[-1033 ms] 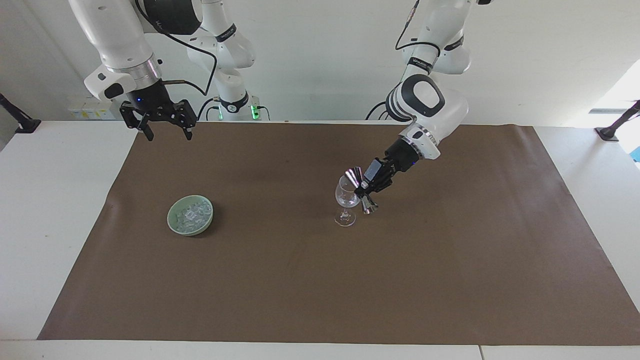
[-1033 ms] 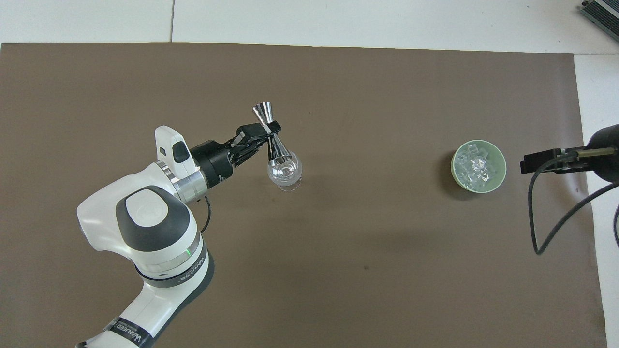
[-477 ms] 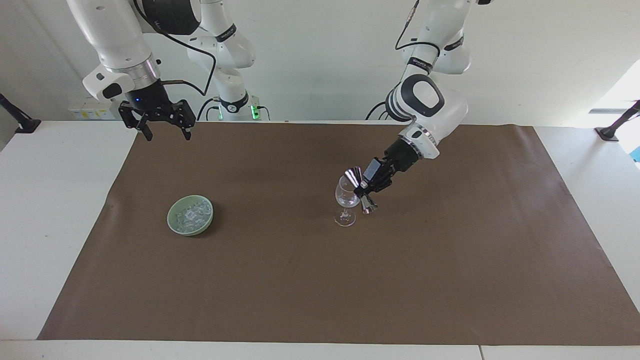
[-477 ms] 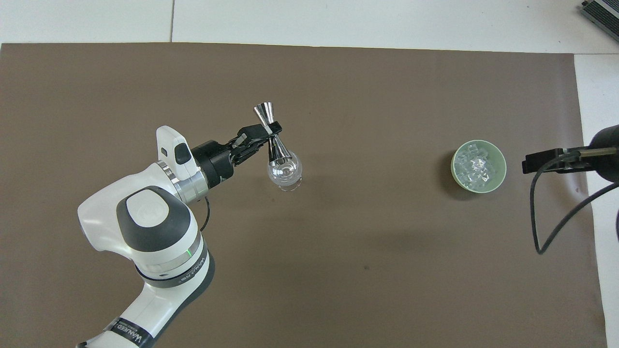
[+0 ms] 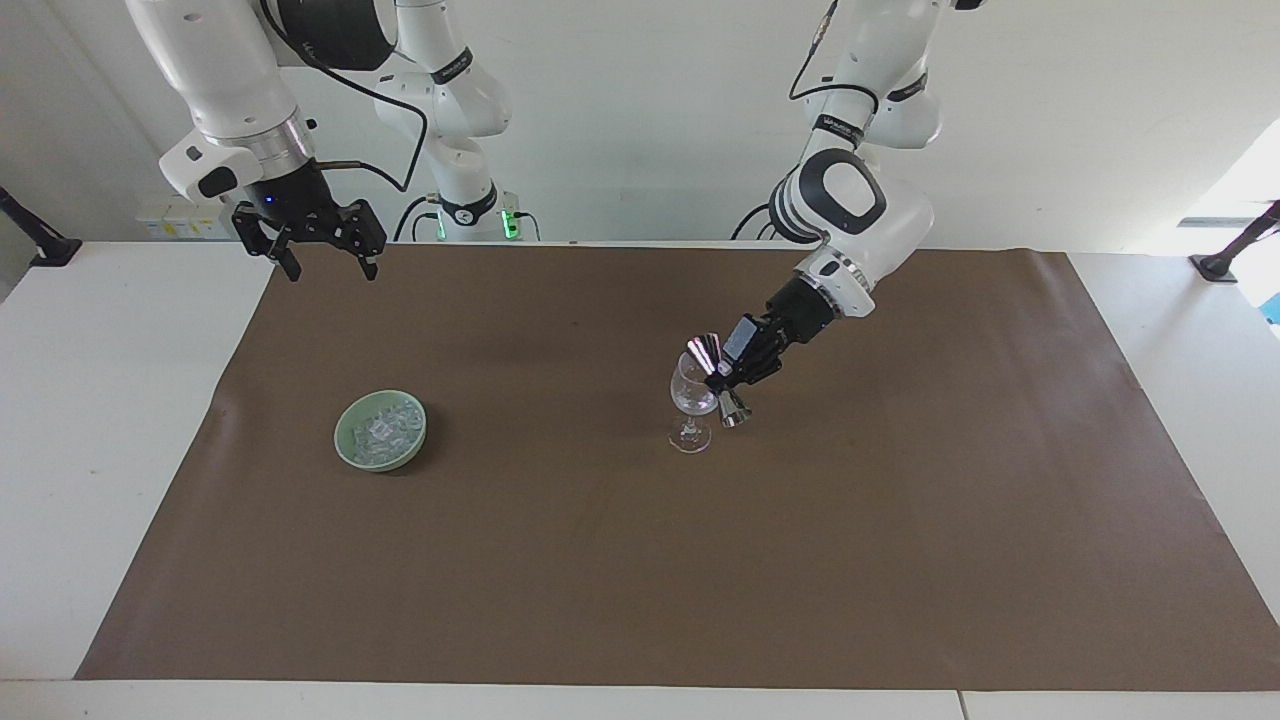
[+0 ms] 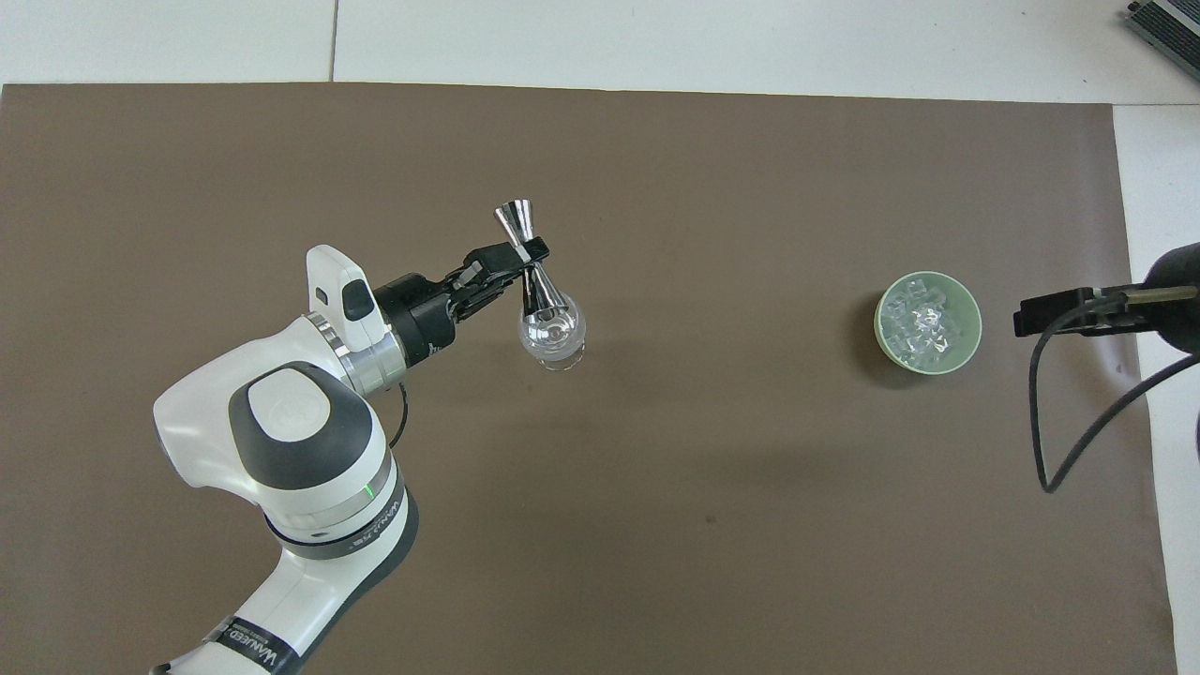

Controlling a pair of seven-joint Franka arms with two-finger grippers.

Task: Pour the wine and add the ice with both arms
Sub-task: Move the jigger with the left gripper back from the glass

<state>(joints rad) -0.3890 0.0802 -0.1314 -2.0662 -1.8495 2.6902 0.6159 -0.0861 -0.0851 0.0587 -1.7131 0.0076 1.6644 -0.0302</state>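
Observation:
A clear wine glass [image 5: 690, 402] [image 6: 555, 336] stands upright near the middle of the brown mat. My left gripper [image 5: 733, 374] [image 6: 526, 259] is shut on the waist of a silver double-cone jigger [image 5: 704, 352] [image 6: 515, 219]. The jigger is tipped steeply, with one cone's mouth at the glass's rim. The ice [image 5: 384, 428] [image 6: 922, 319] lies heaped in a pale green bowl [image 5: 341, 441] [image 6: 879, 325] toward the right arm's end of the table. My right gripper [image 5: 332, 264] [image 6: 1034, 315] hangs open and empty, high over the mat's edge by that end.
The brown mat [image 5: 700, 560] covers most of the white table [image 5: 110, 420]. A black cable [image 6: 1059, 441] loops down from the right arm's wrist.
The right gripper has drifted very slightly toward its own end of the table. The left gripper and jigger have shifted only slightly at the glass.

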